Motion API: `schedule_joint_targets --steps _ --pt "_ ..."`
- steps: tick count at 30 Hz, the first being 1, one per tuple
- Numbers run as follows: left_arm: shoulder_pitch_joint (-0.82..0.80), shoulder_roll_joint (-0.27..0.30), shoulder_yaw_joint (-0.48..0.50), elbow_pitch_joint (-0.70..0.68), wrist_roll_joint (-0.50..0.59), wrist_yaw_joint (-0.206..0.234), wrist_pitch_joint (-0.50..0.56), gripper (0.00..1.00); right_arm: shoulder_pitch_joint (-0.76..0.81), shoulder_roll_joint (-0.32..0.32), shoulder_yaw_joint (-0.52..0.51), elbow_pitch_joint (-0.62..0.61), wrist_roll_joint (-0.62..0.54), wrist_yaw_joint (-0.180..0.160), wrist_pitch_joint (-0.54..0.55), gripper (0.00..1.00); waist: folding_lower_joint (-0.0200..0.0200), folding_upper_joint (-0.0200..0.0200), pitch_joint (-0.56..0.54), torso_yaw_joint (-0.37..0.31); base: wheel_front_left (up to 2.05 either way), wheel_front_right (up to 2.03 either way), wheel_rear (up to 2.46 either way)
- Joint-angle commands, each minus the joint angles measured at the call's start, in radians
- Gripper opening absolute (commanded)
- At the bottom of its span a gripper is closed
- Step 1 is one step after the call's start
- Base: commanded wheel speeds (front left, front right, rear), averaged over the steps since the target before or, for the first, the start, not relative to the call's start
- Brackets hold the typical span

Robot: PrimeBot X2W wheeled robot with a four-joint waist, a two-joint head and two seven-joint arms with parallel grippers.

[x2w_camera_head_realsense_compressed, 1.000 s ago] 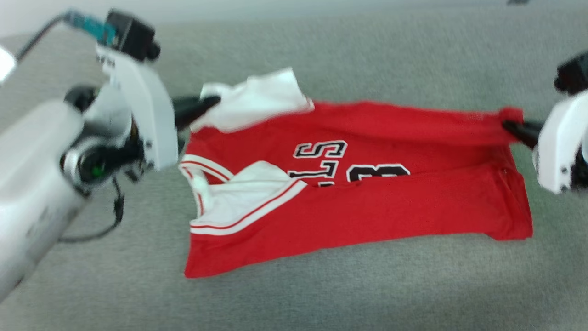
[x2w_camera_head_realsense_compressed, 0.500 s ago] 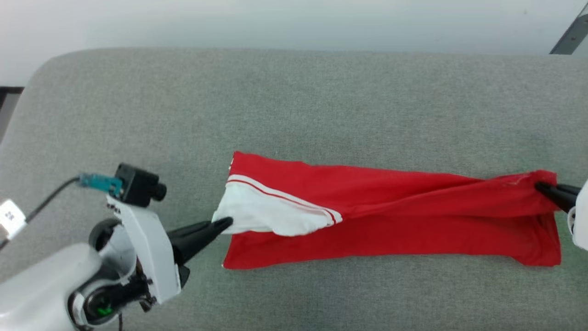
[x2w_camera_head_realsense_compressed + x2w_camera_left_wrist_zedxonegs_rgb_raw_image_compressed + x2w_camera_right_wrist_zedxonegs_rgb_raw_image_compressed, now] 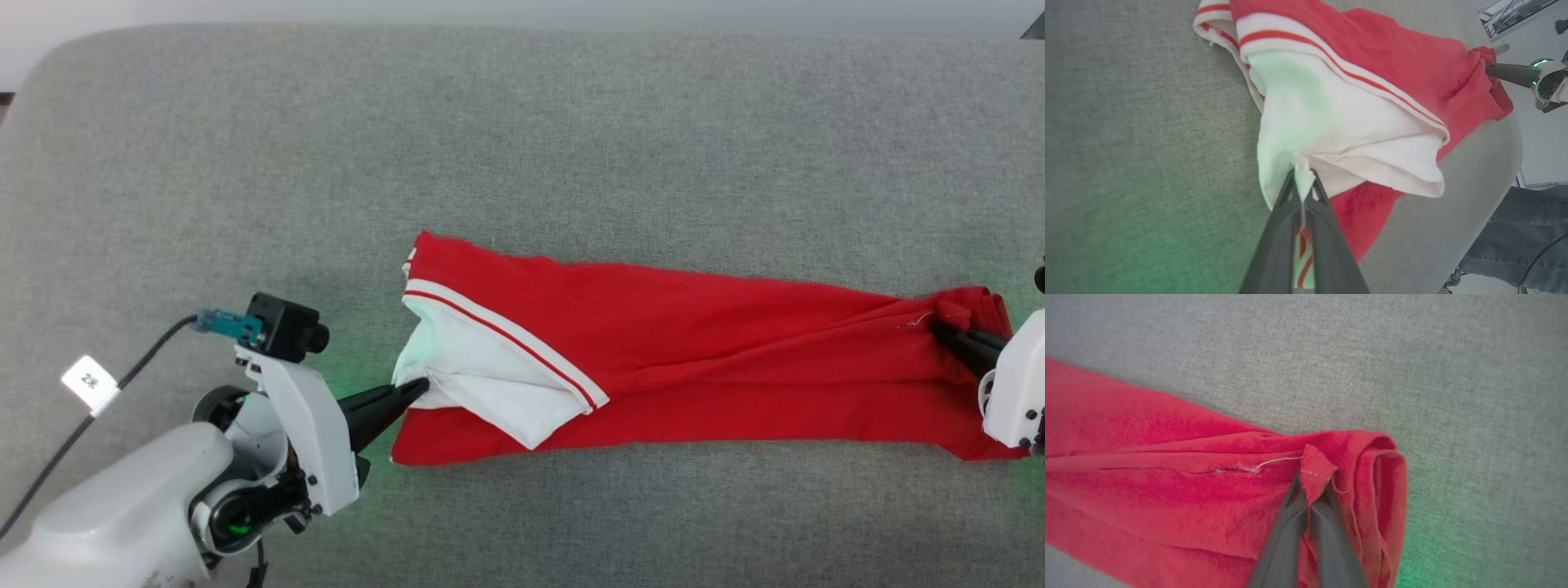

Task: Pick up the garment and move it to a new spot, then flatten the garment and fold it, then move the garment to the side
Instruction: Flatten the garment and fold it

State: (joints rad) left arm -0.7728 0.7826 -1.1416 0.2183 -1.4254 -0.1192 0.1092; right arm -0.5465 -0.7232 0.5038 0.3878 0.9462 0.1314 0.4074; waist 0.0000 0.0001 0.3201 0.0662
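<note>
Shirt (image 3: 694, 359) pinched at both ends

Head view: it lies in a long strip on the grey cushion (image 3: 522, 147). The left gripper (image 3: 420, 384) at 8 o'clock clamps its white sleeve, and the right gripper (image 3: 937, 328) at 3 o'clock clamps the red hem.
Left wrist view: fingers (image 3: 1327, 228) clenched on white cloth, a jeans leg (image 3: 1523, 241) at 4 o'clock.
Right wrist view: fingers (image 3: 1286, 526) nipping a red corner.

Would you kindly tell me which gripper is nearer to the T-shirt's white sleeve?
Left. The left gripper is shut on the white sleeve itself; the right gripper pinches the far red end of the T-shirt.
</note>
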Motion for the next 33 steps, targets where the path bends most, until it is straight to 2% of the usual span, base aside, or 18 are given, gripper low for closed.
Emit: schedule_joint_targets --steps 1,3,4,5,6,7,8,10,14,17,22,28,33 --pt "-0.006 -0.011 -0.004 0.016 0.004 -0.006 -0.006 0.0 -0.002 0.012 0.005 0.005 -0.008 -0.002 0.001 0.0 0.0 -0.0001 0.008 -0.004 0.0 0.0 0.0" --pt "-0.009 -0.024 -0.007 0.048 0.013 -0.009 -0.017 0.0 -0.007 0.017 0.008 0.001 -0.01 -0.002 -0.001 0.0 0.0 -0.0001 0.008 -0.006 0.0 0.0 0.0" --pt "-0.008 -0.031 -0.01 0.059 0.014 -0.01 -0.022 0.0 -0.009 0.015 0.01 -0.004 -0.012 -0.002 -0.007 0.1 0.0 -0.0001 0.006 -0.006 0.0 0.0 0.0" --pt "-0.006 -0.038 -0.011 0.069 0.016 -0.011 -0.03 0.05 -0.01 0.012 0.011 -0.008 -0.014 -0.002 -0.014 0.3 0.0 -0.0001 0.002 -0.006 0.0 0.0 0.0" --pt "-0.005 -0.043 -0.009 0.076 0.019 -0.011 -0.044 0.22 -0.007 0.009 0.011 -0.013 -0.013 -0.002 -0.02 0.45 0.0 -0.0001 -0.005 -0.005 0.0 0.0 0.0" --pt "-0.001 -0.046 -0.006 0.081 0.021 -0.011 -0.056 0.38 -0.001 0.006 0.011 -0.019 -0.011 -0.002 -0.025 0.79 0.0 -0.0001 -0.014 -0.003 0.0 0.0 0.0" --pt "0.003 -0.047 -0.007 0.083 0.028 -0.011 -0.071 0.46 0.007 0.001 0.009 -0.024 -0.007 -0.002 -0.031 1.0 0.0 -0.0001 -0.023 -0.001 0.0 0.0 0.0" --pt "0.018 -0.048 0.002 0.084 0.032 -0.012 -0.119 1.0 0.026 -0.009 0.002 -0.037 0.005 -0.002 -0.038 1.0 0.0 -0.0001 -0.045 0.004 0.0 0.0 0.0" --pt "0.072 -0.056 0.038 0.075 0.019 -0.01 -0.241 1.0 0.075 -0.028 -0.03 -0.061 0.025 -0.002 -0.067 1.0 0.0 -0.0001 -0.094 0.025 0.0 0.0 0.0" --pt "0.13 -0.063 0.042 0.076 0.038 0.016 -0.316 1.0 0.12 -0.038 -0.055 -0.069 0.032 -0.002 -0.092 1.0 0.0 -0.0001 -0.129 0.045 0.0 0.0 0.0" --pt "0.239 -0.104 0.122 0.077 0.034 0.052 -0.37 1.0 0.203 -0.045 -0.107 -0.06 0.046 -0.002 -0.116 1.0 0.0 -0.0001 -0.167 0.087 0.0 0.0 0.0" --pt "0.375 -0.194 0.325 0.074 0.194 0.108 -0.372 1.0 0.286 -0.044 -0.192 -0.054 0.072 -0.002 -0.108 1.0 0.0 -0.0001 -0.186 0.133 0.0 0.0 0.0" --pt "0.487 -0.27 0.486 0.054 0.341 0.105 -0.373 1.0 0.342 -0.039 -0.267 -0.062 0.063 -0.002 -0.082 1.0 0.0 -0.0001 -0.198 0.157 0.0 0.0 0.0"
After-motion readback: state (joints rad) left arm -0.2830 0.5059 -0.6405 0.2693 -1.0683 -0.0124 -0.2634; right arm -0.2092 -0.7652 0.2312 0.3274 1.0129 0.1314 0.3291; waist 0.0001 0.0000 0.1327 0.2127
